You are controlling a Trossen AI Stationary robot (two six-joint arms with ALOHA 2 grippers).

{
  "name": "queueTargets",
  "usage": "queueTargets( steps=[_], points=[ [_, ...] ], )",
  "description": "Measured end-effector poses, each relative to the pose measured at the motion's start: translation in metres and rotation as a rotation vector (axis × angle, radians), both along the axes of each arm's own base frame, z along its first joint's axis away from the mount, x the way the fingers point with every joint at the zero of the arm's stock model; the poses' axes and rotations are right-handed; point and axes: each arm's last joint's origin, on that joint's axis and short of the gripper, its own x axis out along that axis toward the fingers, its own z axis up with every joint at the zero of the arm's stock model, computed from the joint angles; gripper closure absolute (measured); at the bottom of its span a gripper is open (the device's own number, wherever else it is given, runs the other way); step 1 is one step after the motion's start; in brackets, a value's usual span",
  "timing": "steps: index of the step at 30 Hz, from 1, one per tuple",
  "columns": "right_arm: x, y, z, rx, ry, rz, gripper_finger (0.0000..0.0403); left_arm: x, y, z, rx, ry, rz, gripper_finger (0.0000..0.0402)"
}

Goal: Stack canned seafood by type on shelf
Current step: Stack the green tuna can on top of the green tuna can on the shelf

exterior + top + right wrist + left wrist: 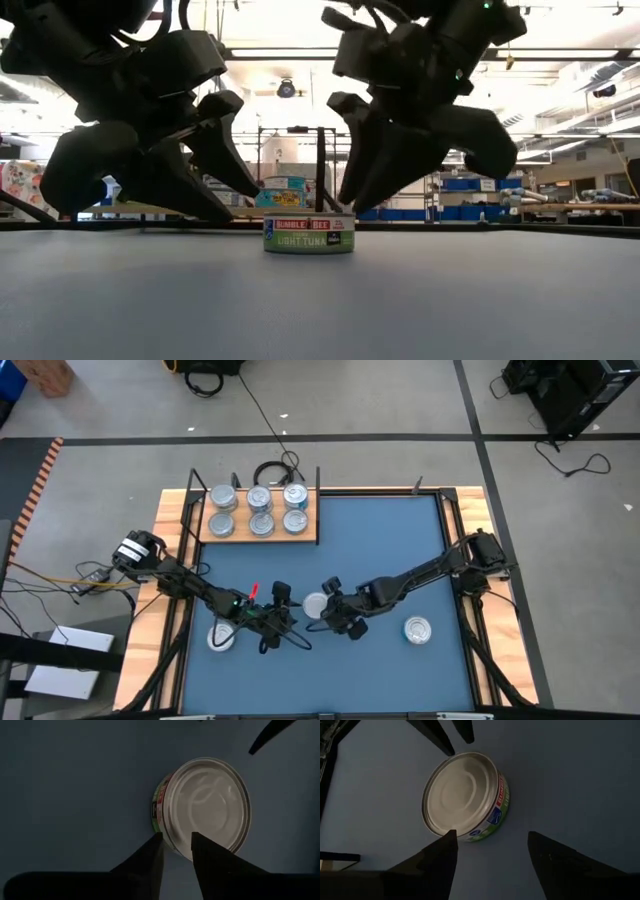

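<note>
Between both arms: tuna tin (309, 233) | shelf (258, 538) behind | spare tin (417, 629)

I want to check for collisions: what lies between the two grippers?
One tin on the blue mat, between left gripper and right gripper, seen in the high view.

Silver-lidded tin (309, 233) with green, red and white label, blue mat (400, 560), light-brown shelf (258, 538), seemingly black hands (277, 610)

four views, one shared tin

overhead straight down; low level across mat (320, 300), close; both wrists looking down close on same tin (465, 795).
</note>
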Motion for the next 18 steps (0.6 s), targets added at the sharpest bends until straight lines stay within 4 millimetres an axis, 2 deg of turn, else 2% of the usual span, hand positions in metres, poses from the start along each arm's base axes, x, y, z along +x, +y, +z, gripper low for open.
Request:
queueTargets(
  steps=[9,15,18],
  points=[
    [0.006,-0.002,-0.021,-0.051,-0.01,0.043,0.032,0.0,0.0,0.0,-0.001,-0.003,-0.005,0.0159],
    [0.008,-0.001,-0.021,-0.032,-0.04,0.003,0.0387,0.001,-0.001,0.001,-0.013,-0.011,-0.012,0.0159],
    [0.009,0.0,-0.021,0.002,-0.046,-0.034,0.0394,0.001,-0.001,0.001,-0.016,-0.013,-0.014,0.0159]
  ],
)
